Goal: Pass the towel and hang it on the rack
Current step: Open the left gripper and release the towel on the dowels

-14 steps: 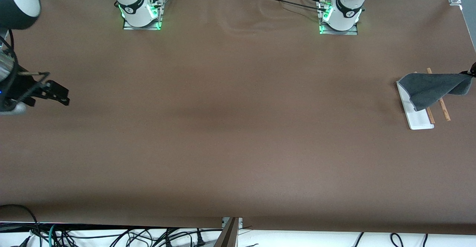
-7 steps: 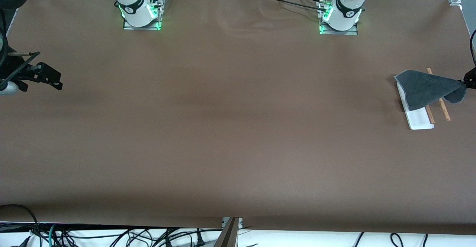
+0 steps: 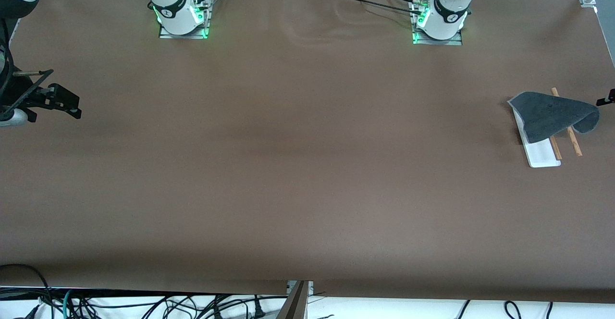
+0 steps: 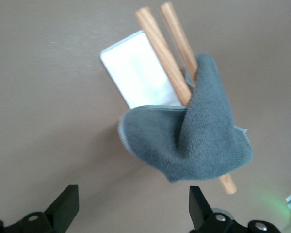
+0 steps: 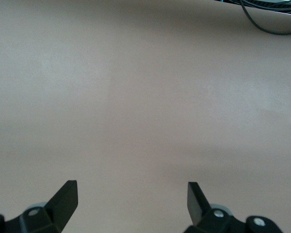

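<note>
The dark grey towel (image 3: 552,112) lies draped over the rack's two wooden rods (image 3: 574,141), above the rack's white base (image 3: 543,155), at the left arm's end of the table. In the left wrist view the towel (image 4: 203,141) hangs over the rods (image 4: 160,48) and part of the base (image 4: 136,68). My left gripper (image 4: 133,204) is open and empty, a little apart from the towel. Only its tip (image 3: 606,100) shows at the front view's edge. My right gripper (image 3: 74,107) is open and empty over bare table at the right arm's end, as the right wrist view (image 5: 132,199) also shows.
The brown table cover (image 3: 307,165) spans the whole view between the two arms. The arm bases (image 3: 182,16) (image 3: 437,21) stand along the table's edge farthest from the front camera. Cables (image 3: 144,304) hang below the near edge.
My left gripper has let go of the towel and drawn away toward the table's end. The towel's freed corner has settled on the rods. My right gripper has moved slightly farther from the front camera.
</note>
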`<state>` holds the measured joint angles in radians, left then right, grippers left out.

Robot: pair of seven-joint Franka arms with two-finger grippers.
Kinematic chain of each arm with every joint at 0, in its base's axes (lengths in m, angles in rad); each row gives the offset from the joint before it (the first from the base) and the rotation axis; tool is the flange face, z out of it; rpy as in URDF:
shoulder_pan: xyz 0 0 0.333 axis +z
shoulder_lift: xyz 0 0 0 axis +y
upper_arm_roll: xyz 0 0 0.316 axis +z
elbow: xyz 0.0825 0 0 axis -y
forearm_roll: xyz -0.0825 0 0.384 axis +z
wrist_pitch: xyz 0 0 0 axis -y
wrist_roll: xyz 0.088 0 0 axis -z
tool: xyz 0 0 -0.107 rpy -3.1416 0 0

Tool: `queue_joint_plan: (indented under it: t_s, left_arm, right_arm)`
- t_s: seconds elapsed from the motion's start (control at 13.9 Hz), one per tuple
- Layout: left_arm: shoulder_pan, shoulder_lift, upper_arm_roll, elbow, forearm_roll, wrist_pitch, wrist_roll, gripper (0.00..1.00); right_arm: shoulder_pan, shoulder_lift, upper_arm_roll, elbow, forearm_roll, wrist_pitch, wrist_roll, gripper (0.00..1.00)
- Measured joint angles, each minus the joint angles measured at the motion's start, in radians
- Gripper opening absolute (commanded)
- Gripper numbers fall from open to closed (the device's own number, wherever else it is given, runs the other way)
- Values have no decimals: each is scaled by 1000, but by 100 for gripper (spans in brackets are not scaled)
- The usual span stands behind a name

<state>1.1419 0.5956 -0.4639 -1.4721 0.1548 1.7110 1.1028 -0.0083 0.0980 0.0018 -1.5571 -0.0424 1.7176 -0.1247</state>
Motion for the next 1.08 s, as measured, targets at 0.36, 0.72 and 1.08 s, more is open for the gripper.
queue_joint_plan:
  t_s: [0.36,0.72,1.08]
  left_arm:
    - [-77,2,-10,204,11,-158,3,100]
    - [-266,-3,-11,279,30,-204,-139,100]
    - [-380,-55,-23,288,30,-288,-393,100]
  right_arm:
    - [0,0,5,2,0,0,0,100]
    - [0,8,8,2,0,8,0,100]
    - [0,12,11,3,0,11,5,100]
